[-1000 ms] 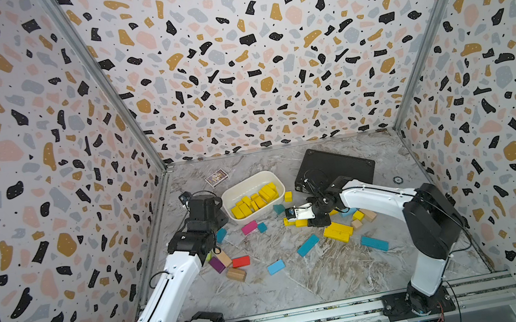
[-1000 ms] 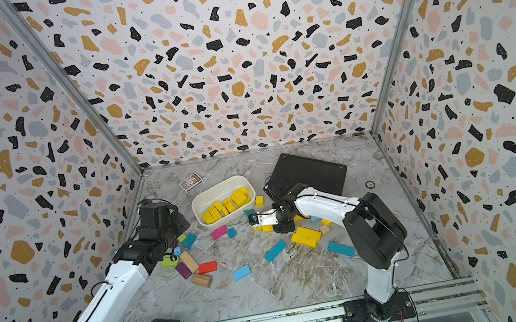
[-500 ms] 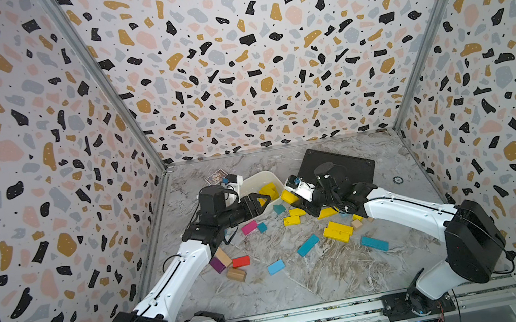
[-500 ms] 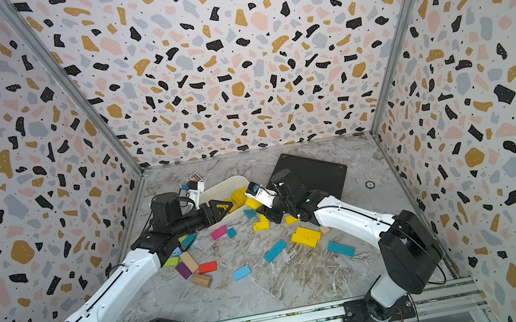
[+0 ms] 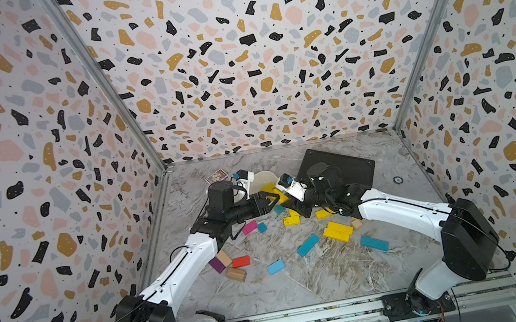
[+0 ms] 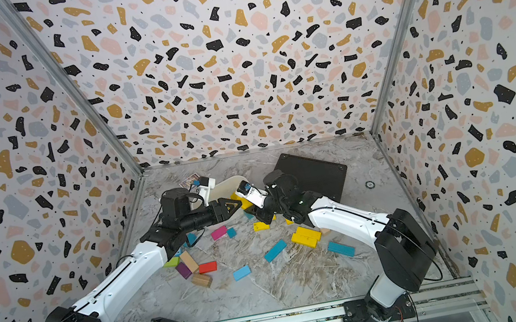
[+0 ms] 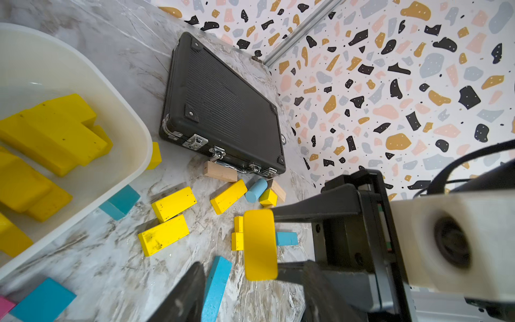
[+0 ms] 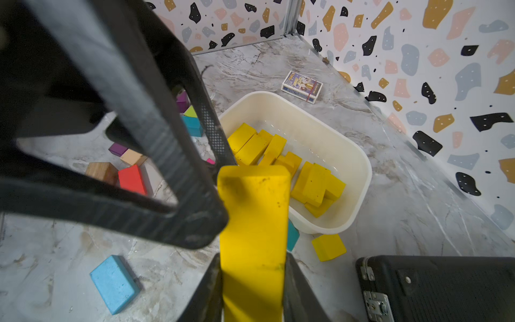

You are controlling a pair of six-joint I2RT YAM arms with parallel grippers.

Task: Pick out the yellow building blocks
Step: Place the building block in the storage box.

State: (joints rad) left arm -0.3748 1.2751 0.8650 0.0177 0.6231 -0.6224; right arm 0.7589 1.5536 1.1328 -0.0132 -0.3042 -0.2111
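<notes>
Right wrist view: right gripper [image 8: 252,267] clamped on flat yellow bar [image 8: 253,223], lower centre, held above table [image 8: 418,195], likely for drop into white tub [image 8: 359,178] at right; left gripper [image 8: 216,192] jaws apart, empty, beside bar; more yellow blocks [image 8: 278,156] already in tub.

Marble tabletop [image 5: 306,288]: blocks [image 5: 337,232], tub [image 8: 301,120], case [image 7: 223,106].

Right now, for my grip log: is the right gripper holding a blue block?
No, the right gripper is clamped on a yellow block.
</notes>
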